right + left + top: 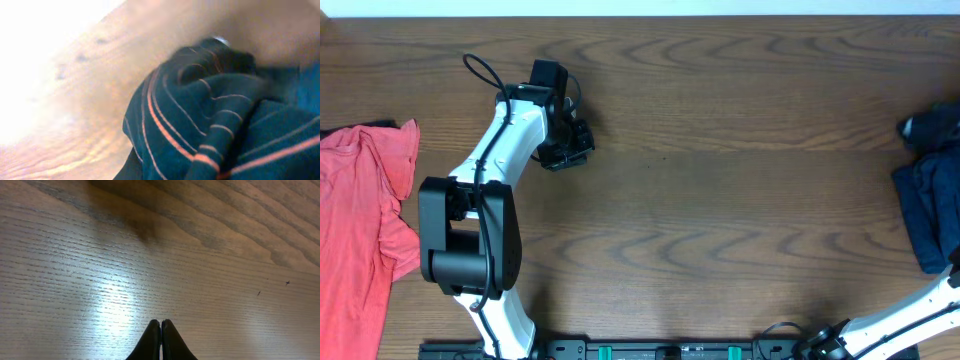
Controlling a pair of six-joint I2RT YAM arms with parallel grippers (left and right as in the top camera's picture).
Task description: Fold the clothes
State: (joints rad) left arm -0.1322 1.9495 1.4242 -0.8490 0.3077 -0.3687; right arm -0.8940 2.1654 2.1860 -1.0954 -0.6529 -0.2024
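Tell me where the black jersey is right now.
The black jersey is held up above the table in my right gripper; the right wrist view shows it close up, filling the lower right.

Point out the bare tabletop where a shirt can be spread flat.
The widest bare stretch of table is the middle, between the left arm and the dark clothes at the right edge. The far strip beyond the left pincer is bare too. Crowded: the left edge under the red garment, and that right edge.
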